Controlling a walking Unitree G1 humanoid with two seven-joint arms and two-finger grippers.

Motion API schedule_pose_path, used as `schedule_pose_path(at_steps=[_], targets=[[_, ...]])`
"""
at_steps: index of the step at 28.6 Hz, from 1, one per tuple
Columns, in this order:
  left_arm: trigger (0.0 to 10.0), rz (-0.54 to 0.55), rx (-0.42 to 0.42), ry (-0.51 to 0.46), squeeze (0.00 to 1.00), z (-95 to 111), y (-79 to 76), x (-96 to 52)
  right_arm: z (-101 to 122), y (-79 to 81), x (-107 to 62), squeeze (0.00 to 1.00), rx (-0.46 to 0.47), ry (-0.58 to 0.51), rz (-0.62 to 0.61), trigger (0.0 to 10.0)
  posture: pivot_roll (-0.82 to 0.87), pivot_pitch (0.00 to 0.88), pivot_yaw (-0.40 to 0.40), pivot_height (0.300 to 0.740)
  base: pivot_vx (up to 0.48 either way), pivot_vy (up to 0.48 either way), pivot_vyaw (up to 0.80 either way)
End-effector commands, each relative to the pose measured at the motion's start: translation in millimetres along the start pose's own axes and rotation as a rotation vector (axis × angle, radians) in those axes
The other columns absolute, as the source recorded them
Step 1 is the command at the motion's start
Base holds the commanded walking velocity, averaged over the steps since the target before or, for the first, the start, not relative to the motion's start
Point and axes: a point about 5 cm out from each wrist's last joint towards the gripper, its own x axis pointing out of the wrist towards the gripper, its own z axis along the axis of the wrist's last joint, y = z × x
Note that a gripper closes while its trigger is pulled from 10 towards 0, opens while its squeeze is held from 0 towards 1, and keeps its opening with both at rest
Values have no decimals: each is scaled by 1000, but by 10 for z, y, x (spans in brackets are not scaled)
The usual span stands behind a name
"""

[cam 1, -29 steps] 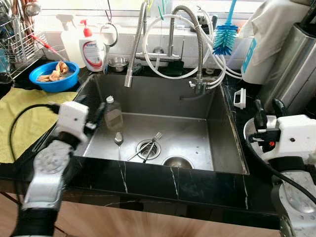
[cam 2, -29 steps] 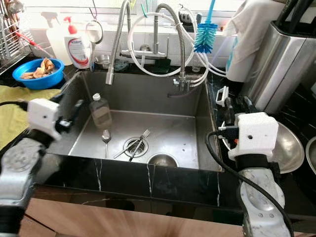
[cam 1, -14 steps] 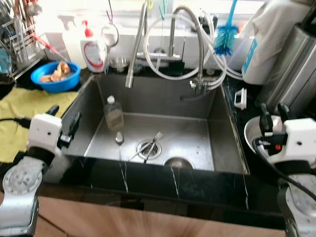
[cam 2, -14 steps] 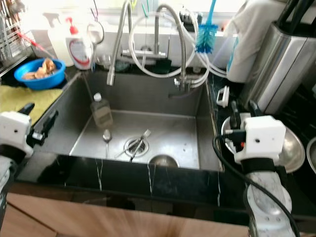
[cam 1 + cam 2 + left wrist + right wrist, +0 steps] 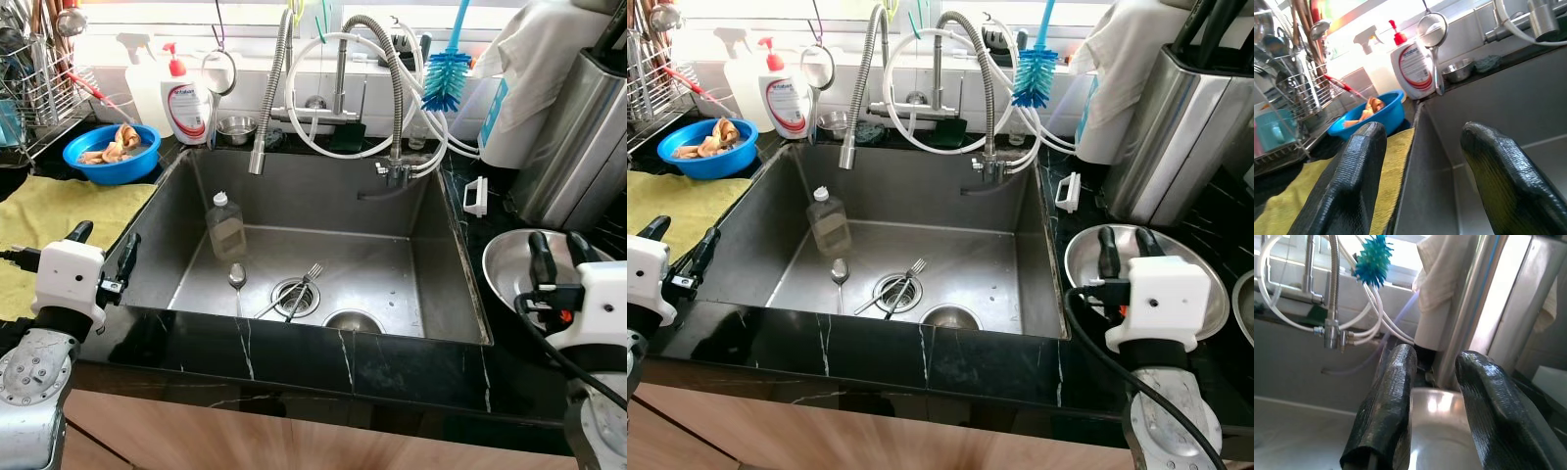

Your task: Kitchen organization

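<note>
Stainless steel formed the deep rectangular sink (image 5: 446, 264) at frame centre, set in a black marble counter (image 5: 294, 357). At upper left a blue plastic bowl of scraps (image 5: 110, 152), a white pump bottle with a red top (image 5: 186, 98) and a wire dish rack (image 5: 39, 88) were seen, with a yellow cloth (image 5: 44, 225) below them. A teal bottle brush (image 5: 449, 78) was hung at upper right beside the coiled steel spring tap (image 5: 269, 93).

On the sink floor a small clear plastic bottle (image 5: 225, 225) was stood upright against the left wall. Just below it a steel spoon (image 5: 236, 279) was laid, bowl pointing up-frame. A steel fork (image 5: 302, 287) was laid across the drain, tines pointing upper right.

The left gripper (image 5: 101, 257) was held over the counter at lower left, fingers apart. The right gripper (image 5: 554, 252) was held over a round steel plate (image 5: 505, 264) at lower right, fingers apart.
</note>
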Motion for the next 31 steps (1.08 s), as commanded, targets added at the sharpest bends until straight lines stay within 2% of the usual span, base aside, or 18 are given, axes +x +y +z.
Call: schedule_pose_path(at_steps=[1, 4, 8, 11, 15, 17, 18, 20, 23, 24, 25, 31], targets=[[10000, -4, 3, -11, 0, 45, -9, 23, 47, -49, -31, 0, -6, -10, -18, 10000, -46, 0, 22, 740, 0, 0, 0], [10000, -4, -1, -7, 0, 37, -16, 21, 11, -74, -78, 0, 16, 25, -58, 10000, -46, 0, 22, 740, 0, 0, 0], [10000, -16, -17, -13, 0, 44, -59, 60, 13, -3, -75, 0, 89, 65, -92, 10000, -52, 0, 26, 740, 0, 0, 0], [10000, -20, -21, -14, 0, 44, -76, 69, 50, 23, -62, 0, 97, 58, -90, 10000, -53, 0, 26, 740, 0, 0, 0], [10000, -28, -31, -11, 0, 34, -119, 93, 15, 32, -52, 0, 191, 103, -124, 10000, -62, 0, 25, 740, 0, 0, 0], [10000, -31, -35, -11, 0, 34, -138, 102, -3, 37, -27, 0, 174, 125, -107, 10000, -62, 0, 25, 740, 0, 0, 0], [10000, -34, -41, -13, 0, 38, -155, 114, -48, 45, 16, 0, 111, 177, -57, 10000, -66, 0, 25, 740, 0, 0, 0], [10000, -36, -48, -12, 0, 37, -165, 120, -76, 52, 54, 0, 97, 208, -9, 10000, -68, 0, 26, 740, 0, 0, 0], [10000, -40, -50, -10, 0, 30, -184, 123, -65, 52, 128, 0, 81, 216, 63, 10000, -79, 0, 25, 740, 0, 0, 0], [10000, -42, -56, -7, 0, 25, -201, 122, -50, 27, 211, 0, 22, 221, 89, 10000, -82, 0, 28, 740, 0, 0, 0], [10000, -43, -59, -6, 0, 24, -211, 122, -48, 14, 254, 0, 4, 230, 96, 10000, -82, 0, 28, 740, 0, 0, 0], [10000, -47, -66, -5, 0, 31, -225, 123, 66, 45, 446, 0, -37, 250, 222, 10000, -72, 0, 24, 740, 0, 0, 0]])
